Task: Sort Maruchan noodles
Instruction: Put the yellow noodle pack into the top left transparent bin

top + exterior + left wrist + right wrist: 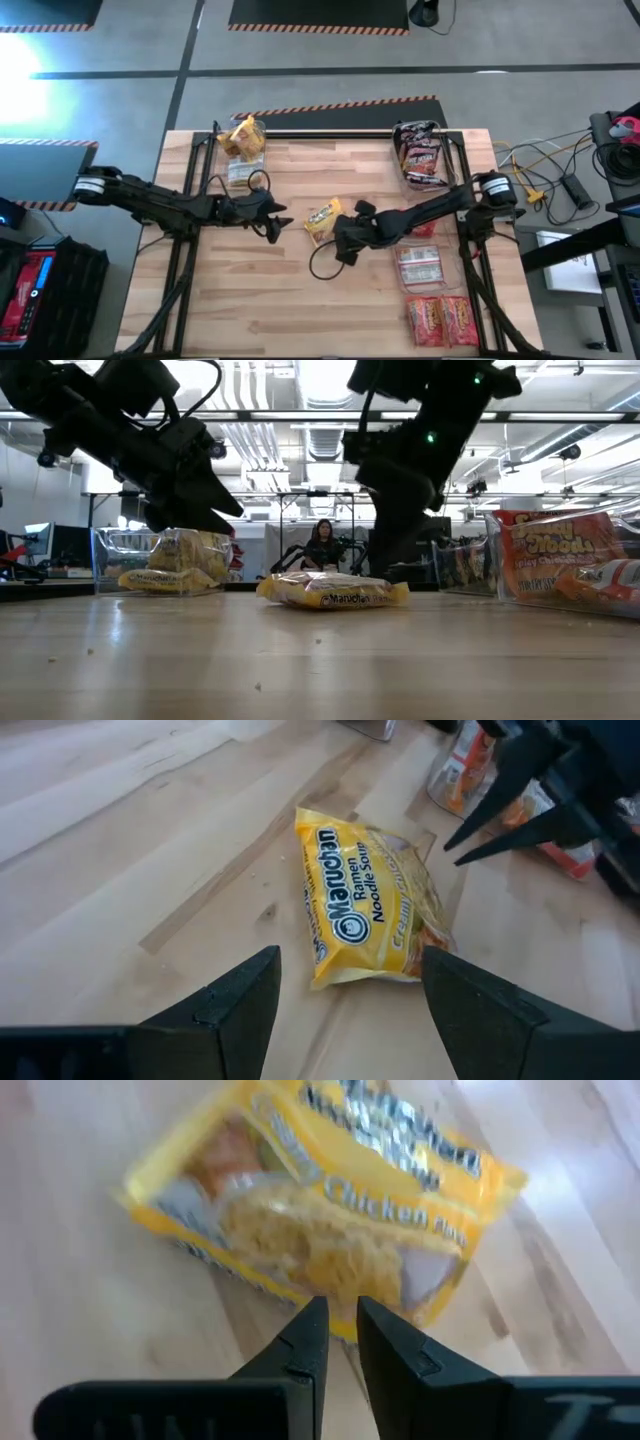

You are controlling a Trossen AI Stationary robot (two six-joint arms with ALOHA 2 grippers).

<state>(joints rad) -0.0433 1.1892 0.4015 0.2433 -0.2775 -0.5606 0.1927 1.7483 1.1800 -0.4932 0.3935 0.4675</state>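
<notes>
i see one loose yellow packet flat on the table, centre of the high view, between both grippers. left gripper is just left of it, spread wide and empty. right gripper is just right of it, pinched nearly shut on nothing. the packet's long axis runs diagonally. both are near; i judge the left better set to grab.
</notes>
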